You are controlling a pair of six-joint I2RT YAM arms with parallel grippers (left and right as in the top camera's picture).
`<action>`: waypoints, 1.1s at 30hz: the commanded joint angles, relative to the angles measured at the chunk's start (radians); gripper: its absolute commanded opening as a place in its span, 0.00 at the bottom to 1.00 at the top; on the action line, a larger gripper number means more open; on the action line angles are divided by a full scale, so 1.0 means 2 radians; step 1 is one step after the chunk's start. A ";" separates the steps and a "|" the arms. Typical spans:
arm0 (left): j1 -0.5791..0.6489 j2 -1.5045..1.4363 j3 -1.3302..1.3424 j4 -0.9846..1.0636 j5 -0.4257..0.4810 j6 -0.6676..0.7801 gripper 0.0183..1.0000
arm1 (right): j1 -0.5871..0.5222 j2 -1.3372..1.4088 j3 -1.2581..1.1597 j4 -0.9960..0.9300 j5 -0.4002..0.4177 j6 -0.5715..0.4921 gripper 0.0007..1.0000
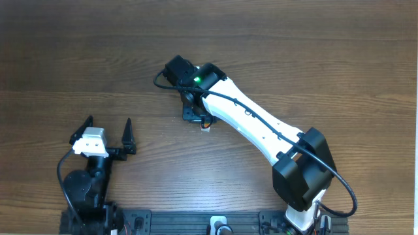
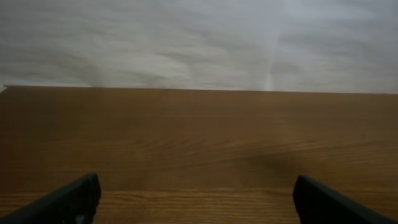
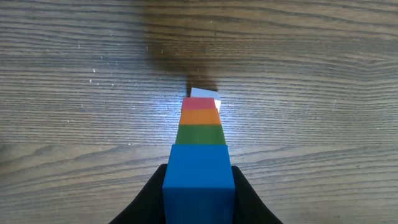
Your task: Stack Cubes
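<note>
Stack (image 3: pixel 200 134): 5 cubes, upright on the worktop (image 3: pixel 74 74), with the blue cube (image 3: pixel 199 180) topmost, then green, orange, red, white.
Right tool (image 3: pixel 199 168): fingers pressed to both sides of the blue cube.
Top view: right arm (image 1: pixel 261 127) hides most of the stack; left tool (image 1: pixel 108 124) gapes wide, holding nothing, near its base.

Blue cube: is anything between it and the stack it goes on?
Nothing visible. The blue cube already sits on the green cube, topping the stack, with the right hand flanking it, fingers against its sides.
</note>
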 commanded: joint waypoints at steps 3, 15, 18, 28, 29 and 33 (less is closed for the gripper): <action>0.002 -0.004 -0.003 0.000 -0.002 0.007 1.00 | 0.003 0.004 0.008 0.001 0.001 0.005 0.09; 0.002 -0.004 -0.003 0.000 -0.002 0.007 1.00 | 0.001 0.004 0.002 0.003 0.001 0.005 0.33; 0.002 -0.004 -0.003 0.000 -0.002 0.007 1.00 | 0.001 0.004 0.002 0.003 0.001 0.005 0.45; 0.002 -0.004 -0.003 0.000 -0.002 0.007 1.00 | 0.001 0.004 0.002 0.003 0.001 0.005 0.66; 0.002 -0.004 -0.003 0.000 -0.002 0.007 1.00 | 0.001 0.004 0.002 0.003 0.001 0.005 0.70; 0.002 -0.004 -0.003 0.000 -0.002 0.007 1.00 | 0.001 0.004 0.002 0.004 0.002 0.004 0.99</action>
